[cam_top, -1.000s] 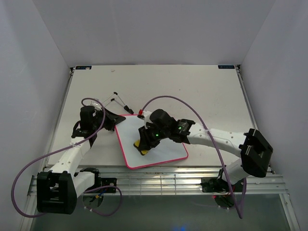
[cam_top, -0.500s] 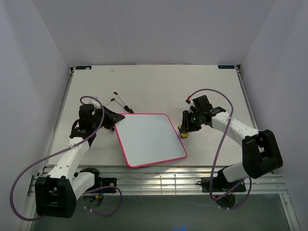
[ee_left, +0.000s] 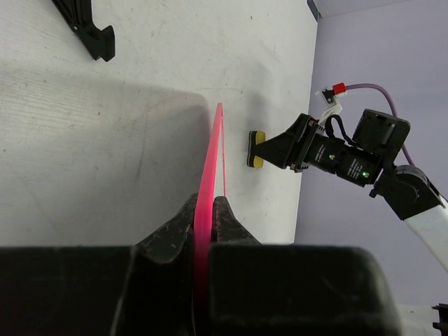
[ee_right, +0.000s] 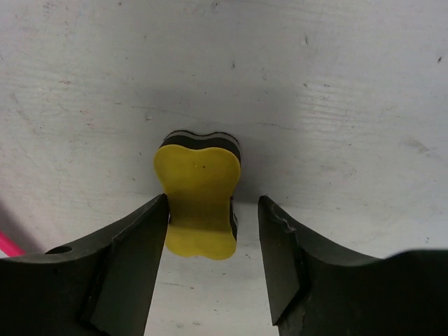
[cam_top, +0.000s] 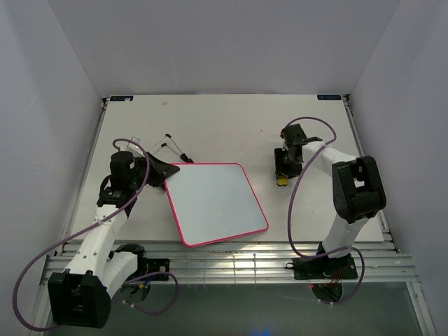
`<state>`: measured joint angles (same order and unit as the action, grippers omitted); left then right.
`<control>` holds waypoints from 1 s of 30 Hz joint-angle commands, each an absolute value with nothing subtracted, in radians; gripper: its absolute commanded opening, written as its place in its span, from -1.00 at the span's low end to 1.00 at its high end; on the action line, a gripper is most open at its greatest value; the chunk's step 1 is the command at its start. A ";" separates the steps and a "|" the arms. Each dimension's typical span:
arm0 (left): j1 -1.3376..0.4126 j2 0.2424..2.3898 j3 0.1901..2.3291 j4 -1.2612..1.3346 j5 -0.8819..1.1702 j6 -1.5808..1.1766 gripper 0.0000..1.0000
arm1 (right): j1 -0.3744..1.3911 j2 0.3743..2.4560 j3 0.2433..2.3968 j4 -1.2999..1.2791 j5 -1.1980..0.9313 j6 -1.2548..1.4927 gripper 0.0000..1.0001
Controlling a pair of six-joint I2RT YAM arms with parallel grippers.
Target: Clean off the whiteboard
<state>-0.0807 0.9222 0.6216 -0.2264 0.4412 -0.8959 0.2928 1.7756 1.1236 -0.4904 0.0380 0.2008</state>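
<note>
The whiteboard [cam_top: 215,203] is tilted, its left corner held up off the table, its white face blank inside the pink-red rim. My left gripper [cam_top: 162,178] is shut on the rim at the board's left corner; the left wrist view shows the rim [ee_left: 213,154] edge-on, pinched between the jaws [ee_left: 204,210]. The yellow sponge [cam_top: 281,180] rests on the table to the right of the board. My right gripper [cam_top: 282,173] is open above it. In the right wrist view the sponge [ee_right: 199,203] sits between the spread fingers [ee_right: 213,201], against the left finger and clear of the right one.
A thin black wire-like stand [cam_top: 171,147] lies behind the board's left corner, and its black foot shows in the left wrist view [ee_left: 87,28]. Purple cables loop over both arms. The table's right edge [cam_top: 364,161] is close to the right arm.
My right gripper moved the sponge off the board's face to the table on the right, then opened around it. My left gripper has stayed shut on the board's corner.
</note>
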 commanded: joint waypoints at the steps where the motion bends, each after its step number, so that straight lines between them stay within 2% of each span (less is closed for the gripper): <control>1: -0.080 0.903 0.650 -0.230 0.356 -0.758 -1.00 | 0.291 1.773 1.137 -0.514 0.080 0.169 0.21; 6: -0.080 0.904 0.661 -0.215 0.379 -0.738 -1.00 | 0.291 1.730 1.129 -0.528 0.078 0.172 0.52; 8: -0.080 0.891 0.669 -0.181 0.405 -0.724 -1.00 | 0.290 1.704 1.129 -0.540 0.081 0.175 0.56; 18: -0.080 0.856 0.702 0.033 0.583 -0.712 -1.00 | 0.291 1.457 1.045 -0.624 0.103 0.186 0.62; 25: -0.080 0.902 0.819 0.011 0.609 -0.661 -1.00 | 0.291 1.252 0.994 -0.620 0.026 0.202 0.67; 30: -0.078 0.896 0.857 0.104 0.572 -0.673 -1.00 | 0.291 1.195 0.970 -0.580 -0.021 0.201 0.72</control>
<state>-0.0807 0.9169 0.7902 -0.0250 0.5823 -0.6788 0.2928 1.2190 0.9848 -0.6102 0.0326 0.1959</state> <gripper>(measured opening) 0.146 0.851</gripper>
